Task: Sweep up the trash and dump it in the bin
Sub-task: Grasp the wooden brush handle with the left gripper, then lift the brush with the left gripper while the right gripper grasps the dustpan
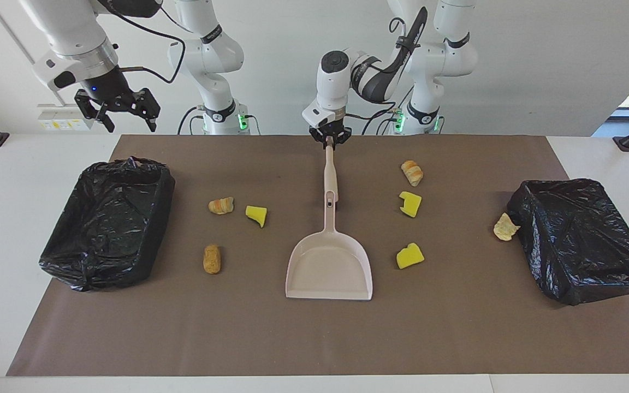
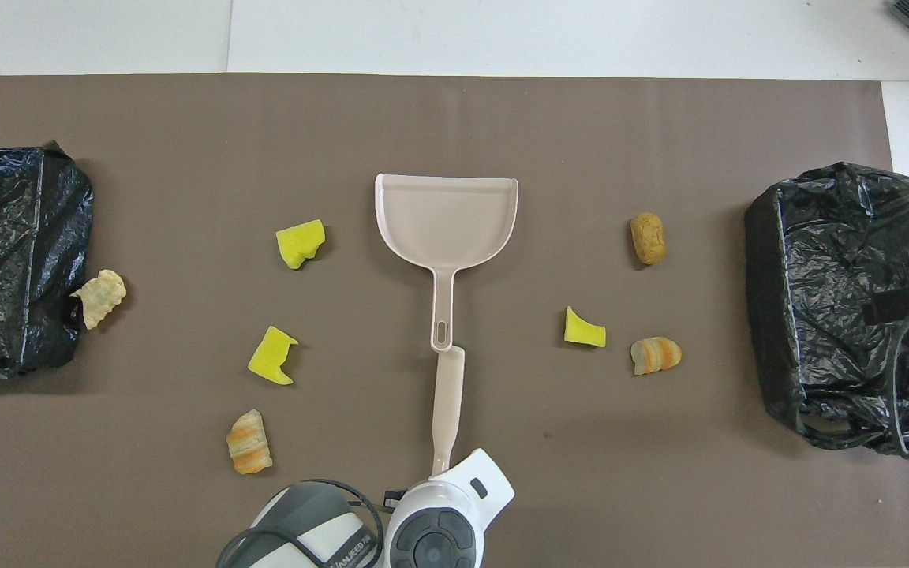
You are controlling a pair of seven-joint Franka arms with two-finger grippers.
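A beige dustpan lies mid-mat, its handle pointing toward the robots. My left gripper is shut on the end of the beige hand brush, whose other end meets the dustpan handle. The trash lies around it. Toward the left arm's end are a bread piece, two yellow sponge chunks and a pale bread piece against the bin. Toward the right arm's end are a bread piece, a yellow chunk and a brown piece. My right gripper hangs open and empty.
Two bins lined with black bags stand on the brown mat, one at the right arm's end and one at the left arm's end. The right arm waits raised over its bin.
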